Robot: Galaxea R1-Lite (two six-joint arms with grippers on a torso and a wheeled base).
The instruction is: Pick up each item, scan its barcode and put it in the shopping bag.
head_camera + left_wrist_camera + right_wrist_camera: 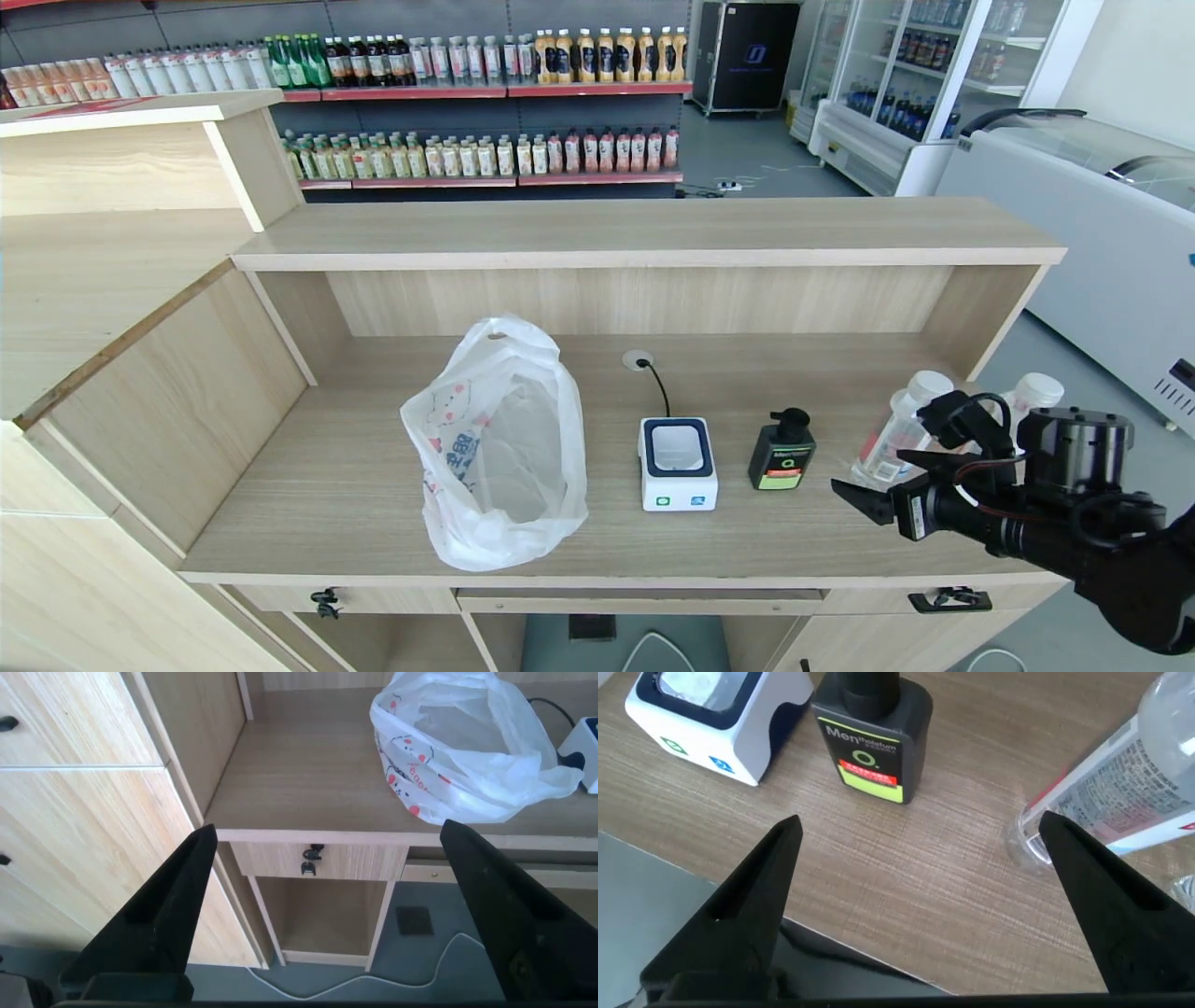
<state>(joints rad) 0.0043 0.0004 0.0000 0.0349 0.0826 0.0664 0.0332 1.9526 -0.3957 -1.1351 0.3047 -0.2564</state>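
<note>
A white plastic shopping bag (504,448) (467,747) stands open on the wooden desk (373,485). Right of it sits the white barcode scanner (679,462) (710,719), then a dark pump bottle (782,453) (873,737) standing upright. At the far right stand two clear bottles with white caps (901,429) (1032,392), one of them near in the right wrist view (1130,784). My right gripper (882,483) (920,915) hangs open over the desk's front right, between the pump bottle and the clear bottle, holding nothing. My left gripper (327,915) is open and empty, high in front of the desk's left end.
A raised counter ledge (644,233) and side walls box in the desk at the back and left. The scanner's black cable (658,387) runs to a hole at the back. A drawer with a key (313,859) lies under the desk edge. Drink shelves (485,93) and freezers (1102,233) stand beyond.
</note>
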